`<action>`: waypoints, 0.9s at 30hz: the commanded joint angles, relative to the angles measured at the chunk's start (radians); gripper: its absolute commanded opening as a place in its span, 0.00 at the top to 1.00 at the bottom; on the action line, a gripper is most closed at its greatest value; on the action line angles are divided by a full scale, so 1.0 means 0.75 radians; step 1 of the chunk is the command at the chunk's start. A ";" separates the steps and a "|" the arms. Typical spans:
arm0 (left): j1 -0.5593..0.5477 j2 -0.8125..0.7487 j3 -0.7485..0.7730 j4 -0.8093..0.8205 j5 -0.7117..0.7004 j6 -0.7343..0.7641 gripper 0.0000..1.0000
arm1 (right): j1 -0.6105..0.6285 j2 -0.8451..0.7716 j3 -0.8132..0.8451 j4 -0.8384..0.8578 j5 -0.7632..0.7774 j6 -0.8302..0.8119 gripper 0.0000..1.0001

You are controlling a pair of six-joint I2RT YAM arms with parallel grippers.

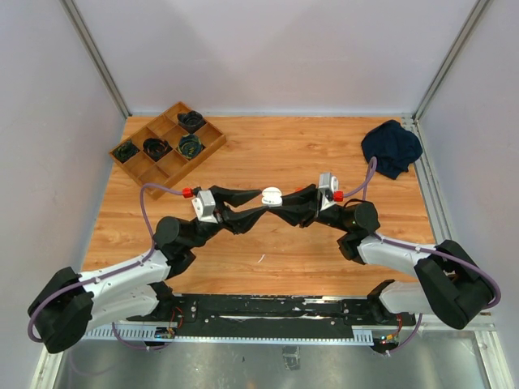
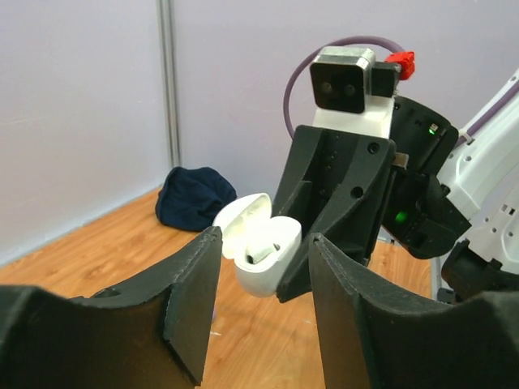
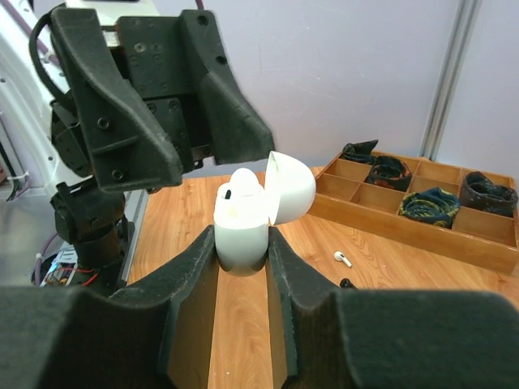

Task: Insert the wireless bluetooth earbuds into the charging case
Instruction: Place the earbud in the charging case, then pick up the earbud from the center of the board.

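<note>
Wood surface [image 1: 324, 162], grey walls. Charging case [image 3: 251, 215], lid open, clamped in right gripper [image 3: 242, 247]; 1 seated earbud [image 2: 261, 254] inside. Left gripper [image 2: 263, 243] parted, empty, facing case opening. 1 loose earbud [image 3: 342, 258] flat on surface below, between arms.

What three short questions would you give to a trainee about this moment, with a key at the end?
1. True or false: the right gripper is shut on the white charging case, and the lid of the case stands open.
2. Where does the loose white earbud lie?
A. in a compartment of the wooden tray
B. on the table
C. on the dark blue cloth
3. Fill in the missing word: the jaws of the left gripper stand ____, with nothing held between them.

Key: 1 true; 2 B; 3 open.
</note>
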 commanded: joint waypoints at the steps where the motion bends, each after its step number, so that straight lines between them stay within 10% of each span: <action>1: -0.008 -0.057 0.007 -0.064 -0.085 -0.015 0.43 | 0.015 -0.030 0.007 0.048 -0.003 -0.044 0.85; 12: -0.007 -0.171 0.113 -0.605 -0.485 -0.115 0.02 | 0.011 -0.065 -0.044 -0.071 0.052 -0.172 0.85; 27: 0.014 -0.158 0.204 -1.041 -0.885 -0.324 0.01 | 0.012 -0.080 -0.115 -0.205 0.131 -0.304 0.85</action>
